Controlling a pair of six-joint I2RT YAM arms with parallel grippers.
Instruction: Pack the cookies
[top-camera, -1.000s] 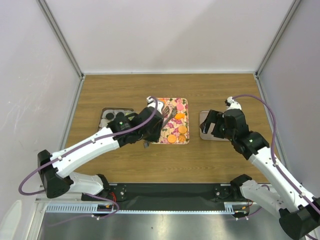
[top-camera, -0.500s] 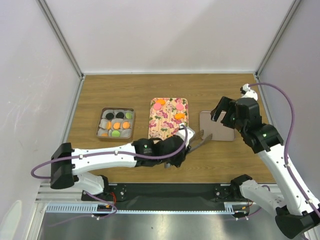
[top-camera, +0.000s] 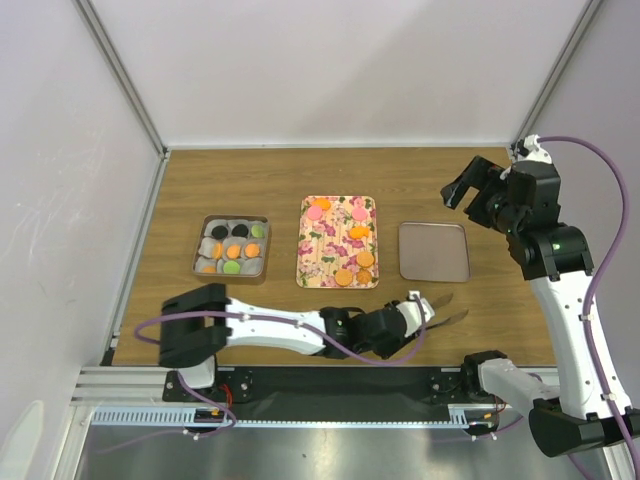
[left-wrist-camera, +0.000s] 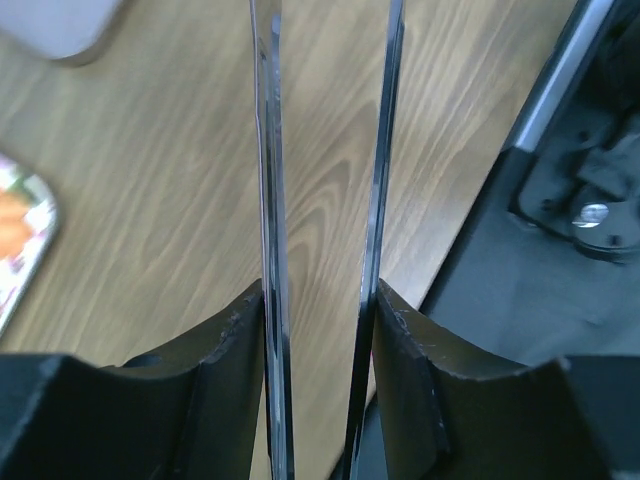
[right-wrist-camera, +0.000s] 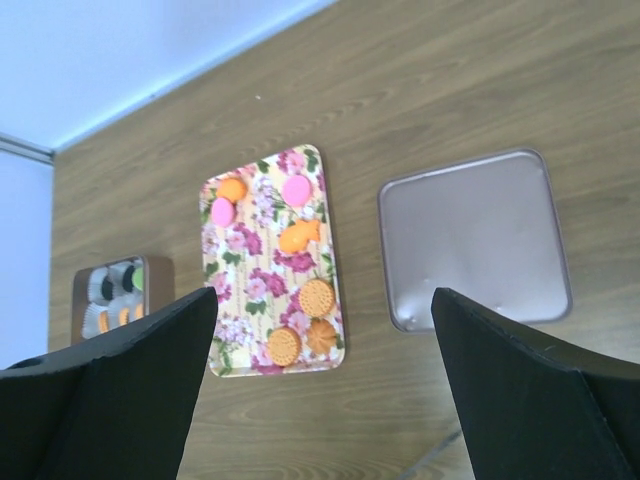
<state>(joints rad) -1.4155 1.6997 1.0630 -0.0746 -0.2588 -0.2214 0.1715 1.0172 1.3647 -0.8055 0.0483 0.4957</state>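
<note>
Table: a wood-grain table between white walls, both arms mounted at its near edge.
Tray: the floral tray lies mid-table, a scatter of cookies along its far end and right side.
Lid: the grey lid lies flat just right of the tray, nothing on it.
Tin: the grey tin sits left of the tray, partly filled.
Right gripper: the right gripper hangs high at the far right, fingers spread wide, nothing between them.
Left gripper: the left gripper lies low near the front edge, clamped on metal tongs whose blades stand apart and empty.
Cookies, place: seven cookies on the tray; others, black, orange and green, in paper cups inside the tin.
Cookies, handling: likely light, stiff and brittle; a hard pinch could chip one, and a flat disc may slip from smooth blades.
Cookies, hold: best taken edge to edge across the rim.
Cookies, look: small flat discs in pink and orange, two with a dotted biscuit face, one an irregular shape.
</note>
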